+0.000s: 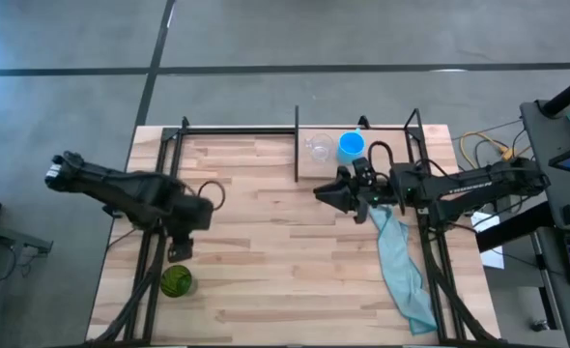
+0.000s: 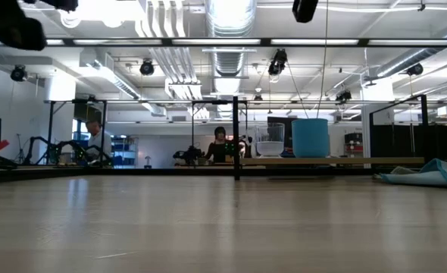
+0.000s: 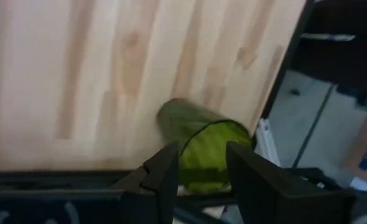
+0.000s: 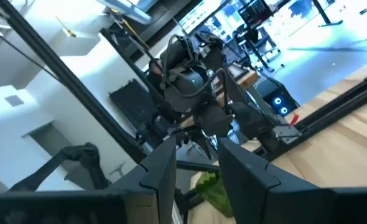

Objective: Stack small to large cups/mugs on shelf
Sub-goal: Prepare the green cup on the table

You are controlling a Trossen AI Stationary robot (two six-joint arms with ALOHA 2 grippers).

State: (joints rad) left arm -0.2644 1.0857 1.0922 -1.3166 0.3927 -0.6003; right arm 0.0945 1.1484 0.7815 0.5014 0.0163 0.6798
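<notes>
— Where's the green cup (image 1: 177, 281) sitting?

— Near the tabletop (image 1: 266, 261) front-left corner, well apart from the clear cup (image 1: 319, 148) and blue mug (image 1: 351, 145) on the shelf (image 1: 314, 166).

— And the left pincer (image 1: 181, 249)?

— It's hovering just beside it, parted, seemingly empty. It's needing to close on the cup. The right pincer (image 1: 322, 192) is waiting, narrowly parted, empty.

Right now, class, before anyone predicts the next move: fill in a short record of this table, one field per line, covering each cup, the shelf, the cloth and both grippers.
Green cup: near the table's front left edge, away from the shelf.
Blue mug: upright on the shelf.
Clear cup: on the shelf, beside the blue mug.
Shelf: at the table's back, right of centre.
Teal cloth: draped along the table's right side.
Left gripper: open, just above the green cup, nothing held.
Right gripper: open, in front of the shelf, empty.
</notes>
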